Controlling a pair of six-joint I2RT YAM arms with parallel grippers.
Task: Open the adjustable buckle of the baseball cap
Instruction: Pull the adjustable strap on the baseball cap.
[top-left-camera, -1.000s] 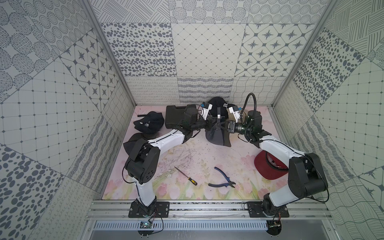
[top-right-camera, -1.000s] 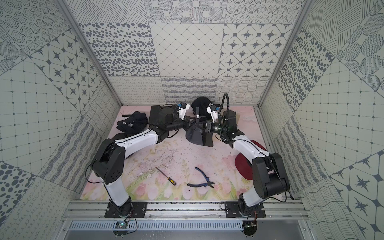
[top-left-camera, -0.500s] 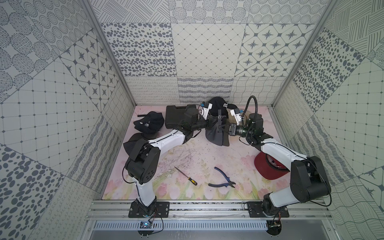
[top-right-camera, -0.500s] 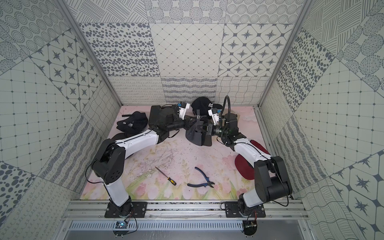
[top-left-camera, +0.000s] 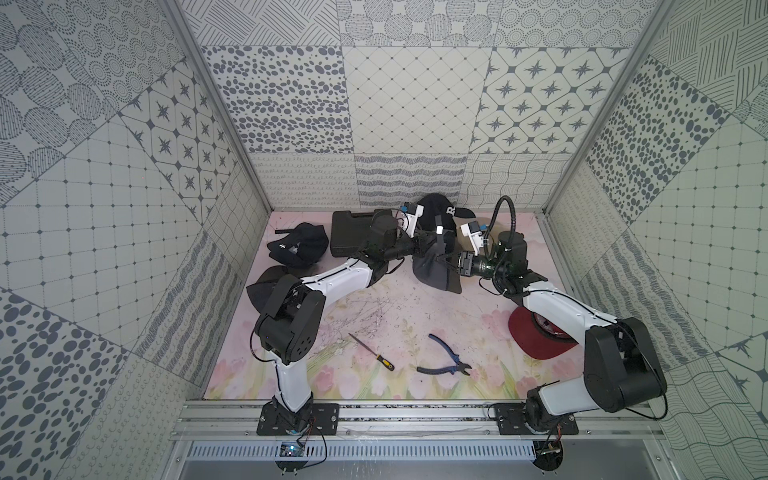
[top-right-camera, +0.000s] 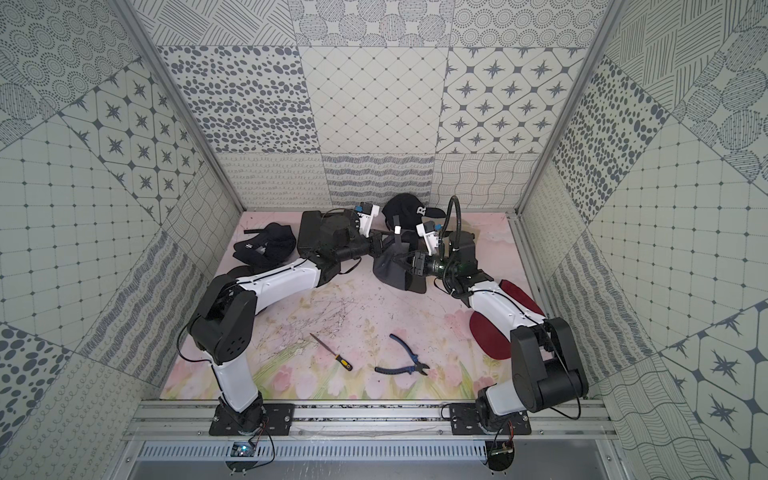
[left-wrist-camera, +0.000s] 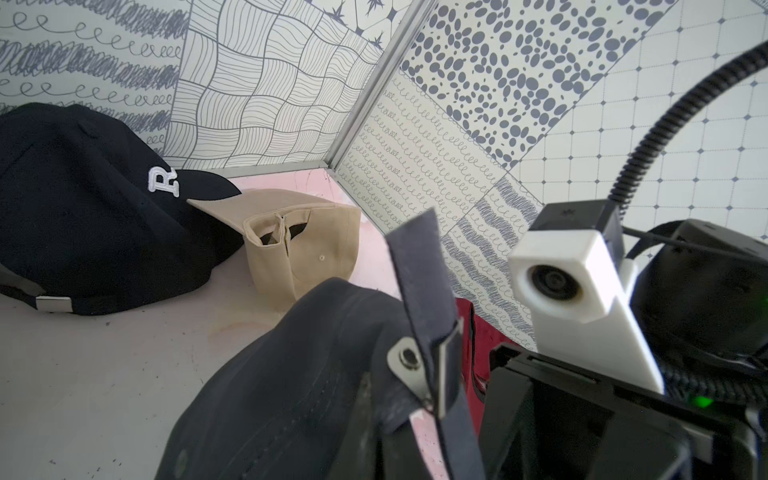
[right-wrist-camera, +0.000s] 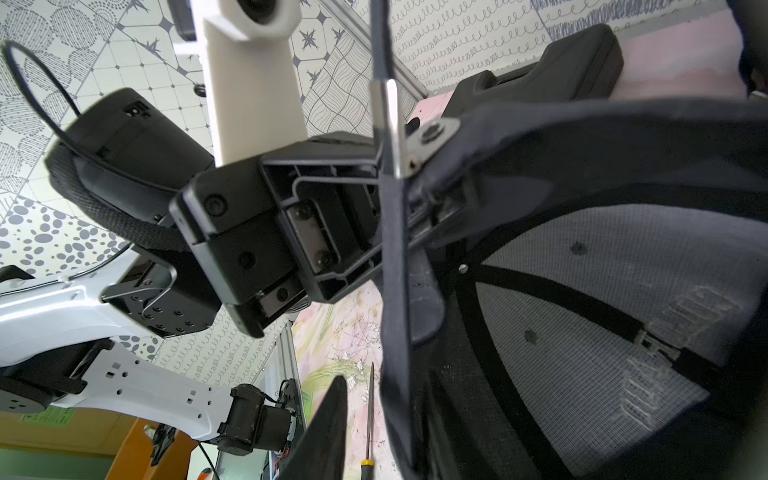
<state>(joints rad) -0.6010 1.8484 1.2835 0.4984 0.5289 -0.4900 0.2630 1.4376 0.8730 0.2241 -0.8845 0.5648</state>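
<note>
A dark grey baseball cap (top-left-camera: 432, 272) is held at the back of the bench (top-left-camera: 374, 307), its rear band clamped beside the metal buckle (left-wrist-camera: 409, 359) by the fully closed left pincer (top-left-camera: 426, 246). The loose strap (left-wrist-camera: 419, 266) stands upright. The right pincer (top-left-camera: 448, 262), closed a second ago, is now parted, gripping nothing. A white "R" is read on the black cap (left-wrist-camera: 83, 199) behind.

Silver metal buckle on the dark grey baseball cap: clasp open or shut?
Open: its silver flap stands away from the riveted base plate, dark strap threaded between.
</note>
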